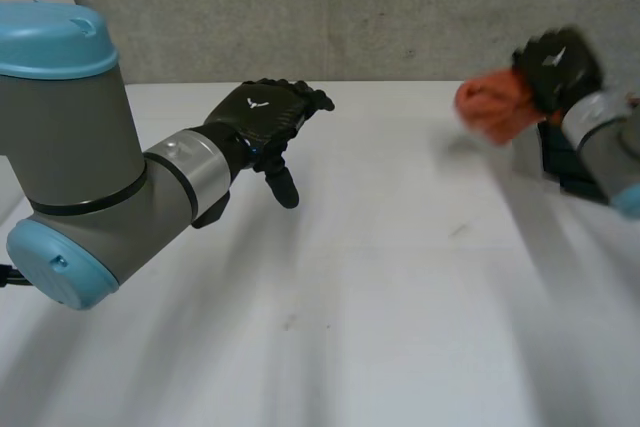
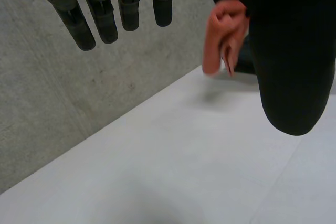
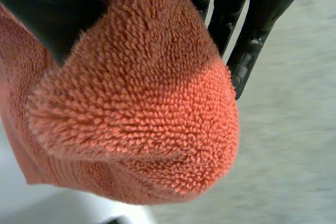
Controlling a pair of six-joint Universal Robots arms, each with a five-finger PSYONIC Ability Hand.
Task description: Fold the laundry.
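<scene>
One towel, bunched up above the table.
Over the left half of the table, an empty left hand, fingers straight and loose, clear of the surface. Over the far right side of the table, a right hand closed round the orange terry towel, crumpled into a ball and held clear of the table. Possible trouble, judged from here: little more than a corner and a bit of edge hanging out, so hard to spread flat; likely to drop in a heap if released, or to be caught through several layers by the other hand. Smooth white table; just behind the table, a grey concrete wall.
</scene>
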